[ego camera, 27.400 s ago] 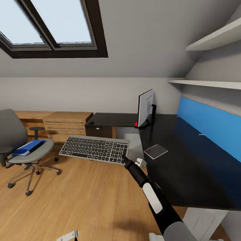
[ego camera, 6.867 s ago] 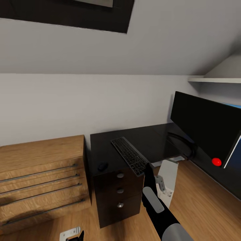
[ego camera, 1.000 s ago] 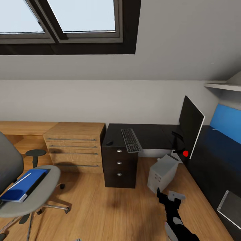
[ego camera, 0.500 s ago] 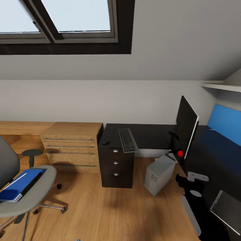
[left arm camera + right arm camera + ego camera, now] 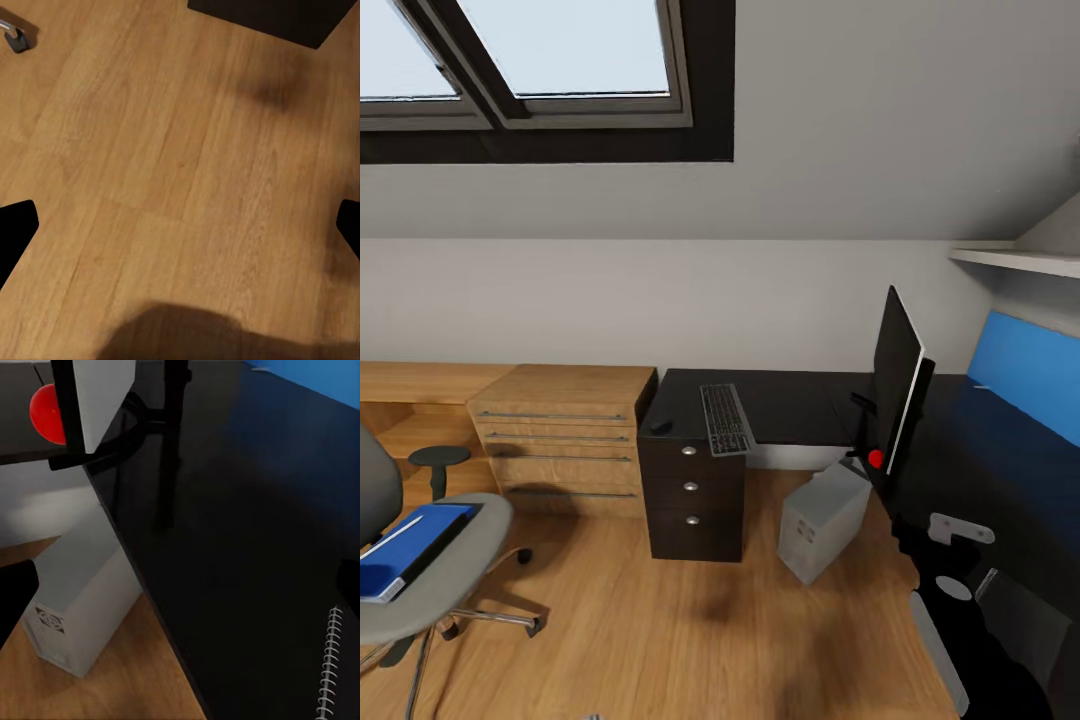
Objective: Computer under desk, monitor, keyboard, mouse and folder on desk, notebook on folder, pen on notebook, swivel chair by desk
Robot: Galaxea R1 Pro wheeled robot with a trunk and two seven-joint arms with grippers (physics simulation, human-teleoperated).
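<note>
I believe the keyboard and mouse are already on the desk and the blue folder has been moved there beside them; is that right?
Not quite. The keyboard and mouse are on the desk, but the blue folder has not been moved: the head view shows it lying on the seat of the swivel chair, away from the desk.

- No words, brand names or numbers can be read anywhere.
- The keyboard on the desk has pale marks on its keys, too small to read.
- The computer has a round vent pattern on one narrow face, no lettering legible.
- The monitor carries a plain red dot at a lower corner, without any text.
</note>
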